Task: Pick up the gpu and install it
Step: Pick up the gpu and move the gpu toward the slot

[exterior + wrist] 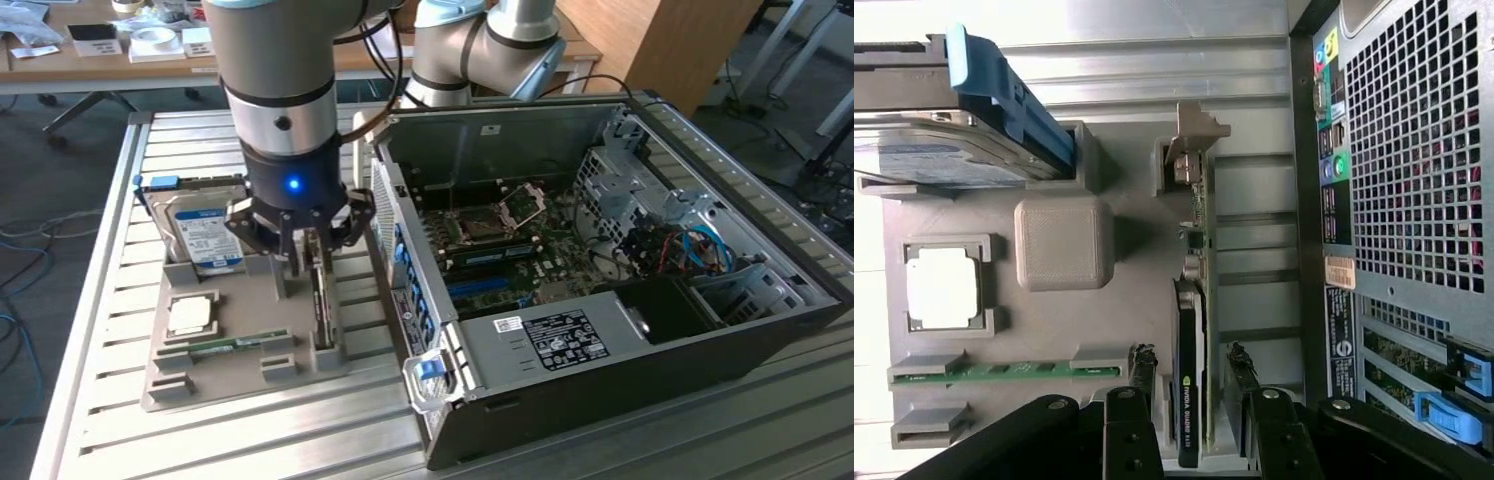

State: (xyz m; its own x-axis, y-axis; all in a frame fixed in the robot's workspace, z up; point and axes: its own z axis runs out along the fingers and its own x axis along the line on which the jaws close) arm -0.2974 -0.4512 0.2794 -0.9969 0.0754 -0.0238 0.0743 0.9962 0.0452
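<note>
open metal computer case beside the gripper, side panel off for access. beneath it, a grey moulded tray props the gpu on edge, so the spread jaws straddle it, a black finger on each side, gripping nothing. the card is thin and flat, with a dark face.

The arm stood upright over the gpu, wrist pointing straight down, a blue light lit on its collar. The claw hung part open astride the gpu, one finger on each side of it, neither touching it.
</note>
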